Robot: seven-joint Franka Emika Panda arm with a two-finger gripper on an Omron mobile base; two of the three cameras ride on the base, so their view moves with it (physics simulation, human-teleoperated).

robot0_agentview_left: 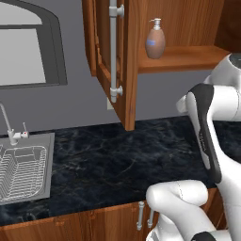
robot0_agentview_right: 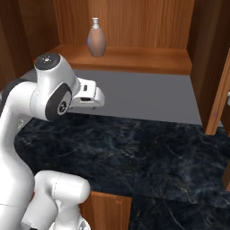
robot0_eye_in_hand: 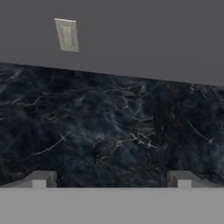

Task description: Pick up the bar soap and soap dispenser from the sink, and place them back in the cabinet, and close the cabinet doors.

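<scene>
Soap dispenser stands upright on cabinet shelf; tool spread wide, empty, above dark surface.

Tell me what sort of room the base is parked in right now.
A kitchen, rendered: a dark marble counter with a metal sink and wire dish rack, a wooden wall cabinet above it, its door open and a soap dispenser on the shelf.

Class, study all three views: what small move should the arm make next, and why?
Probably turn toward the sink. The soap dispenser already stands on the cabinet shelf, and the open tool holds nothing above the dark counter; the bar soap is presumably there.
</scene>
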